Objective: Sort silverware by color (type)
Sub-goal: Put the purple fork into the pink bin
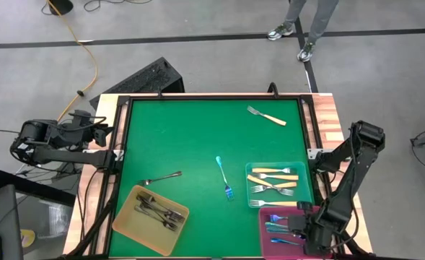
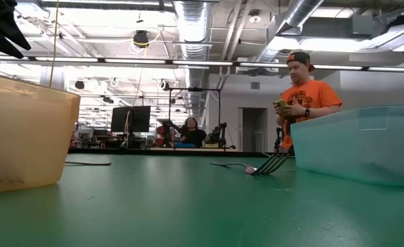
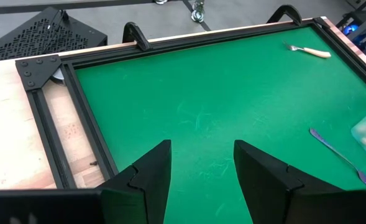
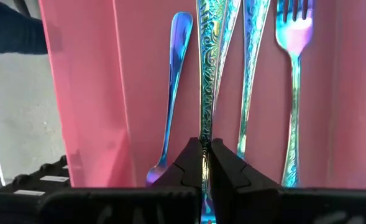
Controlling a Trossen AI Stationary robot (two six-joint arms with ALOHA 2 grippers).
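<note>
Mostly sorted: right jaws clamped on an iridescent fork inside the pink tray, left jaws apart and idle, three forks — cream-handled, blue, dark-grey — left on the worktop

A green bench fills the lower part. A yellow tray stands on it at the left and a teal tray at the right. Between them, far back, a fork lies on the bench. Behind stands a person in an orange shirt and cap.
</note>
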